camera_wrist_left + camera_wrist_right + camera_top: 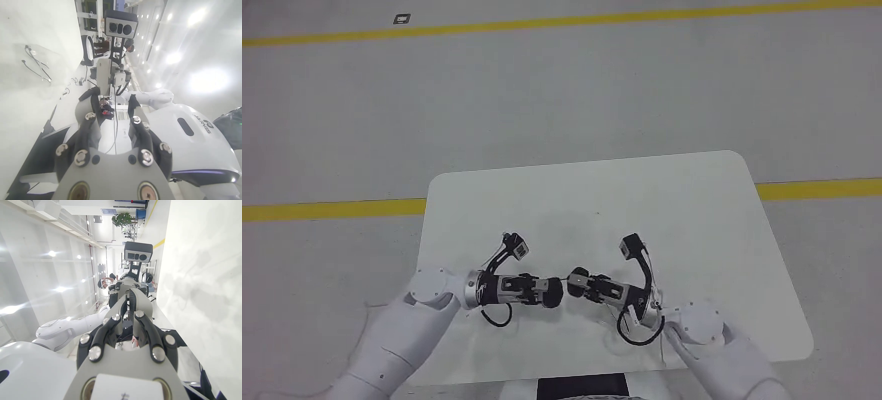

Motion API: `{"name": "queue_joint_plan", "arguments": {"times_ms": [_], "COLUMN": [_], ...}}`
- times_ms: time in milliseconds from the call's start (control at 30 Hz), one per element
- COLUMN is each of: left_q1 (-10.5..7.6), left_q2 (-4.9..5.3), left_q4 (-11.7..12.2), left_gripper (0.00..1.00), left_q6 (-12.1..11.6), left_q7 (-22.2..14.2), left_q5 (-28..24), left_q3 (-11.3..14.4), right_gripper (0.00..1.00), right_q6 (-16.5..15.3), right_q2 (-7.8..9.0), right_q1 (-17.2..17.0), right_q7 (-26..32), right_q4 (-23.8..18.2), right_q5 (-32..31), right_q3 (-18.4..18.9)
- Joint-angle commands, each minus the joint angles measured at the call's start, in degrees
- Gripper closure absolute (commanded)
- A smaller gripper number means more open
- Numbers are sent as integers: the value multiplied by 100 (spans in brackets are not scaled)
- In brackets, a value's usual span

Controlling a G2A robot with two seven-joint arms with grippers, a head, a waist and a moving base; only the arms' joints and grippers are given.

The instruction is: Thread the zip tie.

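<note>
Tips of your left gripper and right gripper meet over the table, seen from above. Left wrist view: fingers spread, released; zip tie juts from the right gripper; spare ties on the table. Right wrist view: fingers pinched together.
</note>
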Motion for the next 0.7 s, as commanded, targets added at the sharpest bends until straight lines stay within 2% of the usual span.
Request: {"name": "queue_joint_plan", "arguments": {"times_ms": [0,267,667], "left_q1": [3,19,-24], "left_q2": [10,43,65], "left_q4": [-9,-37,4], "left_gripper": [76,77,87], "left_q6": [6,29,29], "left_q7": [12,32,19], "left_q5": [25,23,-4], "left_q3": [-3,1,86], "right_gripper": [100,100,100], "right_q6": [36,197,245], "right_q2": [17,84,83], "right_q1": [20,67,82], "right_q7": [123,481,354], "right_q4": [-10,-38,-52], "right_q5": [-10,-100,-102], "right_q3": [17,43,-28]}}
